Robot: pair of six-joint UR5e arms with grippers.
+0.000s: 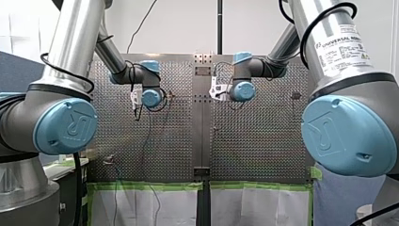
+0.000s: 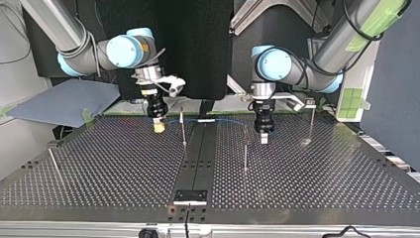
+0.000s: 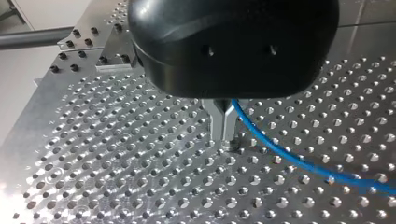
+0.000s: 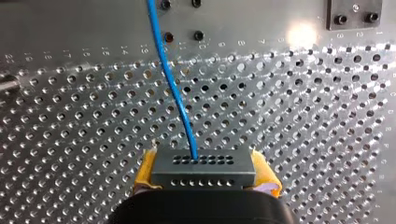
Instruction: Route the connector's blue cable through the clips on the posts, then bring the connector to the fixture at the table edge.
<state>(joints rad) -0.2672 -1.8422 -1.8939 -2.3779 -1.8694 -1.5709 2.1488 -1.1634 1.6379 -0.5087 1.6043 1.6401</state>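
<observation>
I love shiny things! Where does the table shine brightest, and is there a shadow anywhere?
Right wrist view: a white glare spot on the table, beyond the cable leaving the connector. Top view: a small gleam at the foot of the post at the view's right. Left wrist view: just a small dark patch by my left gripper.

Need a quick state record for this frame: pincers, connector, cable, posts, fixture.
right pincer: shut on connector, yellow pads
left pincer: shut, near table, blue cable beside it
blue cable: runs from connector toward left pincer
posts: standing; clip routing cannot tell
fixture: top view's near edge, apart from connector
</observation>
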